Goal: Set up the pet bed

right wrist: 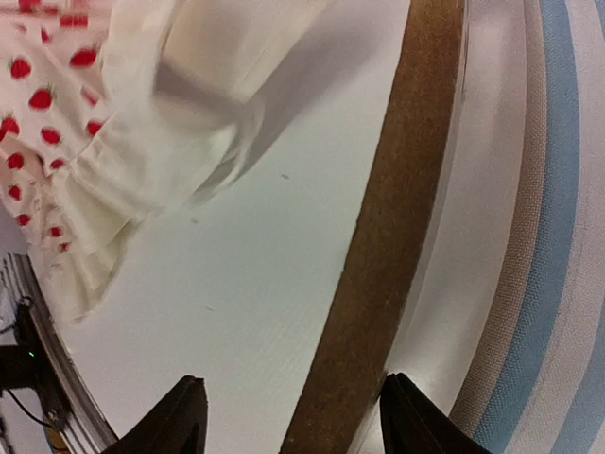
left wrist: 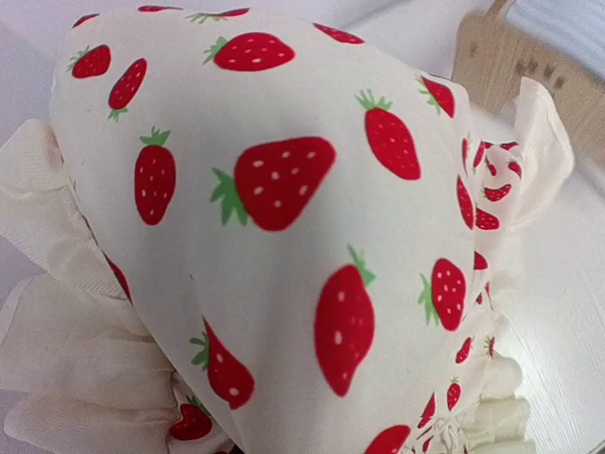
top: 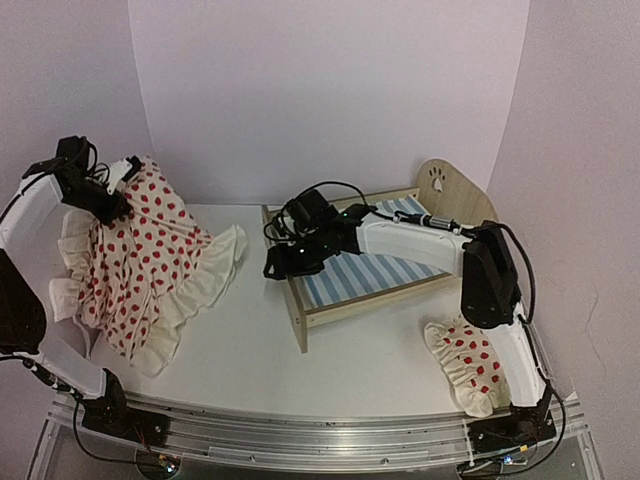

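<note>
- The right gripper (right wrist: 293, 418) has its jaws apart, one on each side of the footboard (right wrist: 378, 236) of the pet bed (top: 375, 265). The right-hand jaw is right against the wood, while a gap shows on the other side, so nothing is clamped.
- The left gripper (top: 105, 200) has its jaws closed on the top of the strawberry-print blanket (top: 150, 260). It is raised at the far left, and the cloth fills its wrist view.
- The blanket hangs down from that grip, its ruffled hem spread on the white table (top: 250, 350) close to the footboard.
- The pet bed stands right of centre, set at an angle. Its striped mattress (top: 385, 268) lies in the frame, and the paw-print headboard (top: 450, 190) is at the far right.
- A matching ruffled pillow (top: 468, 365) lies on the table near the right arm's base, apart from the bed.
</note>
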### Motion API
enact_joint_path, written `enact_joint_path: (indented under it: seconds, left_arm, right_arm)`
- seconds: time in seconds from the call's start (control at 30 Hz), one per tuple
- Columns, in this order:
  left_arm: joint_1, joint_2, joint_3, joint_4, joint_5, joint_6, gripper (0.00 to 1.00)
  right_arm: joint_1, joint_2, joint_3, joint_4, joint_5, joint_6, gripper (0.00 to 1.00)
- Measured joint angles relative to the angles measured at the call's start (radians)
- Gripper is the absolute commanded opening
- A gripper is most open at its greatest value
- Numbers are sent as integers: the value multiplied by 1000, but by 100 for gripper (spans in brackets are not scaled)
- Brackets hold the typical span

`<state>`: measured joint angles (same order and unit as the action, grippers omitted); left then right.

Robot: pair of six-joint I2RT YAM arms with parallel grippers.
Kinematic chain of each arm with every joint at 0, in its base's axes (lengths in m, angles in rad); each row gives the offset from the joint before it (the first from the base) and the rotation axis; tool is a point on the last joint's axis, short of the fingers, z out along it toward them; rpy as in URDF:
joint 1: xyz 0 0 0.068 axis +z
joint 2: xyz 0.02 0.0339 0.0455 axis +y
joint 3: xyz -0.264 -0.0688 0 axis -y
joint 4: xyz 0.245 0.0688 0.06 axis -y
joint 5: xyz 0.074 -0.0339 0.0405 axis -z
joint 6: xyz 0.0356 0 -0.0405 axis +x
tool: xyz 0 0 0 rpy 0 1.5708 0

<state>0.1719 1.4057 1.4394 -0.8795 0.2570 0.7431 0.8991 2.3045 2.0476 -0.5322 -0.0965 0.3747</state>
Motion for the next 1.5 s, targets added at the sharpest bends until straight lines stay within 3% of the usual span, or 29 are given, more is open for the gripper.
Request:
enact_joint_path:
  seconds: [0.27, 0.37, 0.5, 0.67, 0.8, 0.93, 1.07, 1.1, 1.13, 1.23, 1.27, 1.3, 1.37, 1.4, 1.5]
  left_arm:
    - [0, -39, 284, 117, 408, 73, 0]
    - [-3, -33, 392, 157, 535, 73, 0]
    - [-23, 29, 566, 191, 627, 69, 0]
    - [-166, 152, 760, 183, 617, 68, 0]
    - [-303, 215, 782, 174, 601, 46, 0]
    - [-400, 259, 771, 173, 558, 28, 0]
    - [-489, 302, 764, 175, 519, 11, 0]
    - [-509, 313, 764, 180, 509, 8, 0]
    - [-524, 323, 764, 183, 502, 7, 0]
    - [-557, 356, 764, 190, 493, -6, 5]
    - [-564, 367, 763, 194, 490, -12, 24]
    - [-565, 377, 756, 202, 484, -17, 49]
    - [-564, 394, 739, 228, 463, -39, 93]
    - [-563, 409, 737, 238, 447, -54, 99]
    - [-561, 465, 751, 252, 392, -105, 99]
  right_arm:
    - [122, 54, 40, 217, -63, 57, 97]
    - [125, 19, 24, 259, -115, 3, 98]
    - [96, -194, -136, 269, -165, -102, 98]
    - [10, -571, -265, 303, -127, -203, 98]
    - [-28, -734, -242, 370, -109, -258, 98]
    - [-21, -752, -240, 397, -130, -276, 98]
    - [-20, -641, -239, 389, -134, -260, 98]
    - [-20, -608, -239, 387, -132, -251, 93]
    - [-20, -568, -238, 381, -129, -240, 81]
    - [-26, -463, -225, 357, -117, -207, 21]
    - [-29, -436, -222, 348, -113, -193, 6]
    - [-36, -423, -224, 333, -105, -179, 0]
    - [-54, -427, -241, 323, -86, -144, 0]
    - [-73, -437, -253, 325, -78, -119, 0]
    - [-163, -503, -327, 325, -63, -23, 0]
